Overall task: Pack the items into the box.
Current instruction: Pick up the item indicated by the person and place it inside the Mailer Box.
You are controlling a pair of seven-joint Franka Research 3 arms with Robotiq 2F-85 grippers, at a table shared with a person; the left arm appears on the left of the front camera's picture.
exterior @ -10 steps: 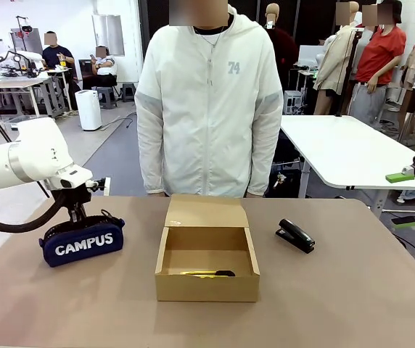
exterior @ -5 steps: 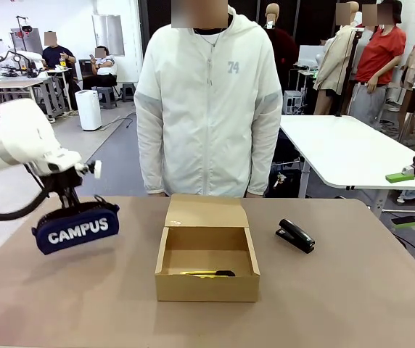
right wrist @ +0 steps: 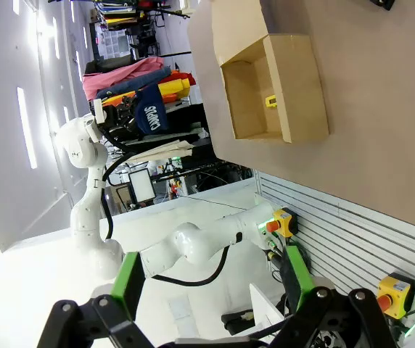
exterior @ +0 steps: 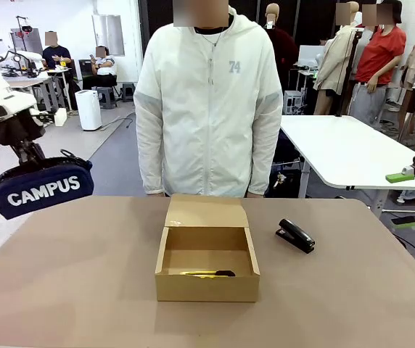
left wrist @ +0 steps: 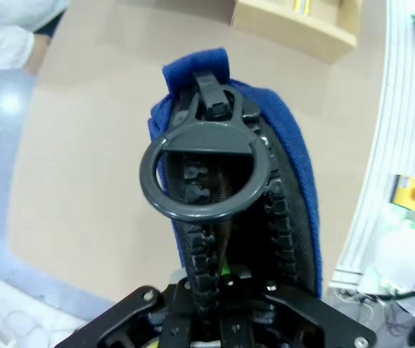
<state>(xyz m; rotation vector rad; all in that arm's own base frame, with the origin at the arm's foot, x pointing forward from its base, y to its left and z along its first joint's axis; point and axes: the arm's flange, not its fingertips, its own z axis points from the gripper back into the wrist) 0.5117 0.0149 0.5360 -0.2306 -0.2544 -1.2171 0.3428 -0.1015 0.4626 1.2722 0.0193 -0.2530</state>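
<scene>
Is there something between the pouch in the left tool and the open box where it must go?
Nothing visible does. The pouch hangs from the left tool, and the table from there to the box is bare. The box is open; only a knife lies inside by its near wall.

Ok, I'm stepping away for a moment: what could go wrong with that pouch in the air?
The left gripper pinches the CAMPUS pouch only at its zip, so it may swing or slip. The cardboard box looks barely wider than the pouch; an end might catch on a wall. The utility knife lies inside along the near wall, so the pouch may land on it.
</scene>
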